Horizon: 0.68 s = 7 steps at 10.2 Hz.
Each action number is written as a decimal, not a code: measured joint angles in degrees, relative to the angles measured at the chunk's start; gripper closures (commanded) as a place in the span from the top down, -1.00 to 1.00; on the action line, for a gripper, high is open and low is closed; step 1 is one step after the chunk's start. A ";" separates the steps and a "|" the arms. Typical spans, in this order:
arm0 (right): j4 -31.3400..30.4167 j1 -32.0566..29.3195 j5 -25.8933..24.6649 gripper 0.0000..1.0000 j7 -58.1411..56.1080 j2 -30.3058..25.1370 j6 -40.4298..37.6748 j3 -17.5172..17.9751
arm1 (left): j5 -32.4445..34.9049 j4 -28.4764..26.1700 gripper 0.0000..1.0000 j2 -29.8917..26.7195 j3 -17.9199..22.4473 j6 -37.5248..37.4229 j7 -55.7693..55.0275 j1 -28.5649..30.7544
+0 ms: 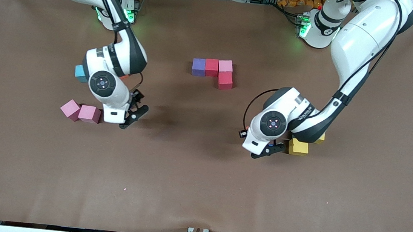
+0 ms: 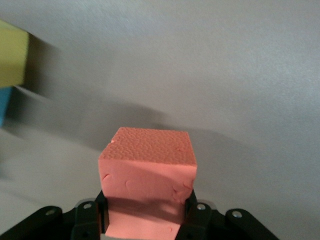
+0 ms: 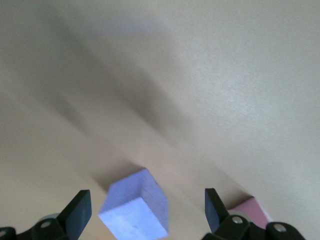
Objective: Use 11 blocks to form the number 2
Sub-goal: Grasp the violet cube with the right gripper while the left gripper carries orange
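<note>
Already 4 cubes of the number 2 [image 1: 214,71] lie in the middle of the table: a purple cube [image 1: 198,66], a red cube [image 1: 211,67] and a pink cube [image 1: 225,66] side by side in a row, with a second red cube [image 1: 225,81] touching the pink one on the side nearer the front camera.

In the left wrist view, the left gripper [image 2: 148,212] has its fingers [image 2: 192,210] clamped on the 2 opposite faces of an orange cube [image 2: 147,172], which stands out past the fingertips, square to them. It is over the table beside a yellow cube [image 1: 298,147], well apart from the started digit, toward the left arm's end.

The right gripper [image 3: 147,212] is spread wide and holds nothing. A second purple cube [image 3: 136,207] lies between its fingertips, turned cornerwise to them, so I judge a twist of the wrist is needed before closing. 2 pink cubes [image 1: 80,111] lie just beside that gripper.

Probably the next step is carrying the orange cube to the digit; the left gripper holds it and must cross back toward the middle.
</note>
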 measured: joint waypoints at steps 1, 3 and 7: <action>-2.30 0.10 -1.83 1.00 -0.62 -1.11 2.48 0.27 | 0.00 -1.49 -0.72 0.01 -0.01 1.89 -1.75 -0.16; -7.91 0.13 -4.03 1.00 -4.89 -3.00 8.14 0.66 | -0.02 -4.53 -0.71 0.02 -0.86 5.02 -5.37 0.03; -11.95 -5.05 -4.14 1.00 -21.15 -3.50 13.08 0.51 | 1.78 -12.84 -0.70 -2.20 -5.32 11.29 -8.74 0.10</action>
